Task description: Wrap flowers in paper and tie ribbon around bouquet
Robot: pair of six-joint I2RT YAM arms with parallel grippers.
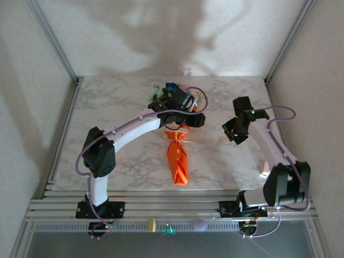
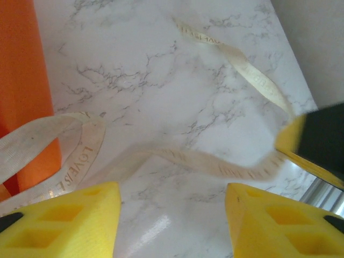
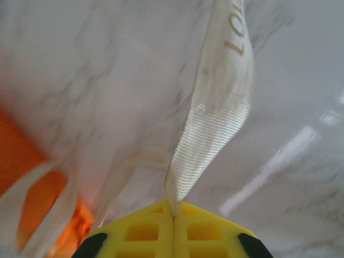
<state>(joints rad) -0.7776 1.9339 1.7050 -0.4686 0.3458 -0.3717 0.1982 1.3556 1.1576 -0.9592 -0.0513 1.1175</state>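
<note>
The bouquet lies mid-table with the orange paper (image 1: 178, 161) rolled into a cone, its point toward the arms, and the flowers (image 1: 164, 92) at the far end under the left arm. The cream ribbon (image 1: 177, 130) loops around the cone's neck. In the left wrist view the ribbon (image 2: 215, 161) trails across the marble to the right gripper (image 2: 301, 148). My left gripper (image 2: 172, 188) hangs open over the marble beside the paper (image 2: 24, 80), with nothing between its fingers. My right gripper (image 3: 173, 207) is shut on the ribbon (image 3: 215, 123), which hangs slack from its tips. The right gripper (image 1: 232, 134) sits right of the cone.
The marble table (image 1: 118, 113) is fenced by aluminium rails on both sides. A small pink object (image 1: 265, 170) lies by the right arm's base. On the front rail sit a tan block (image 1: 152, 224), a green clip (image 1: 171, 231) and a purple round piece (image 1: 199, 224).
</note>
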